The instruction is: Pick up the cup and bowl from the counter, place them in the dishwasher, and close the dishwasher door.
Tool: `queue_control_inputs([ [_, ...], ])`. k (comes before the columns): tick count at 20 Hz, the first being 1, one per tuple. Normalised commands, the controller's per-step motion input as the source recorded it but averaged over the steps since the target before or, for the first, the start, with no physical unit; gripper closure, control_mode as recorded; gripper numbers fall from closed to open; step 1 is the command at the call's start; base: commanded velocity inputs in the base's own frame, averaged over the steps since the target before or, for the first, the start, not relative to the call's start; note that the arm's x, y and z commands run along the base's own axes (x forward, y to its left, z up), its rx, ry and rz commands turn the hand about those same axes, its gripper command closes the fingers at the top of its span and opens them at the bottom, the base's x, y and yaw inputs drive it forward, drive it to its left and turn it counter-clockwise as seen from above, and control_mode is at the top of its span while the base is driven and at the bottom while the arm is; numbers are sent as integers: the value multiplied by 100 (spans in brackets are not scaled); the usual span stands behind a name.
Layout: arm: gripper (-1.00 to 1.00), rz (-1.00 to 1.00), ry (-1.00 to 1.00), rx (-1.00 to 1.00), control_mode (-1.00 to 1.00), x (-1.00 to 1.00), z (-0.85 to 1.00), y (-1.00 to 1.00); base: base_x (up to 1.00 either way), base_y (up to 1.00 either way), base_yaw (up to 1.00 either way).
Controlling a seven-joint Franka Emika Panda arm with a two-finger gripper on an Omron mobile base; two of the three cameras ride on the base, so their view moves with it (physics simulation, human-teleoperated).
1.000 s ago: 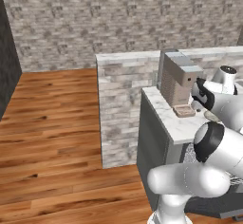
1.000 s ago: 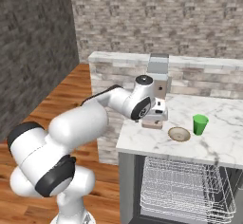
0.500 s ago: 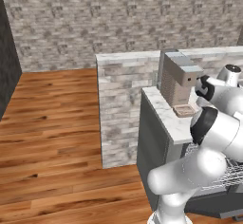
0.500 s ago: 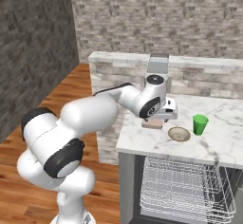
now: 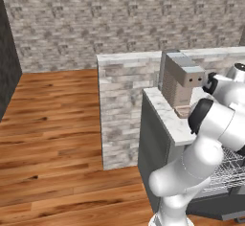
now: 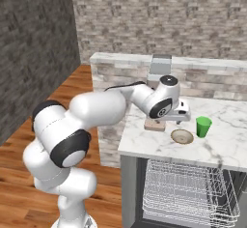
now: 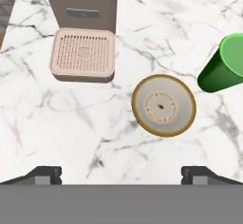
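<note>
One small bright green cup (image 7: pixel 224 66) stands upright, mouth up, at the right edge of the hand view, on the white-and-grey marbled stone counter (image 7: pixel 71 118). One round cream bowl (image 7: pixel 163 105) with a darker tan rim sits right of centre, opening up, just beside the cup and apart from it. One boxy brown coffee machine (image 7: pixel 83 0) with its square tan perforated tray (image 7: pixel 83 54) fills the upper left. The two-finger gripper (image 7: pixel 121 173) hangs over the counter with jaws spread wide, holding nothing. In the right base view one silver wire dishwasher rack (image 6: pixel 185 193) juts out at lower right.
</note>
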Motion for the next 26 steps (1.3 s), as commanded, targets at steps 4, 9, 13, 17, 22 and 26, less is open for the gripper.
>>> queue_control_inputs([
  [4,-100,1,0,-3,-100,8,0,-19,0,0,0],
  [9,-100,2,0,-6,-100,11,0,-18,0,0,0],
  [13,-100,2,0,-8,-100,7,0,-17,0,0,0],
  [17,-100,2,0,-6,-100,7,-2,-19,0,0,0],
  [22,-100,2,0,-4,-100,11,-3,-21,0,0,0],
  [26,-100,1,0,-1,-100,14,-5,-23,0,0,0],
])
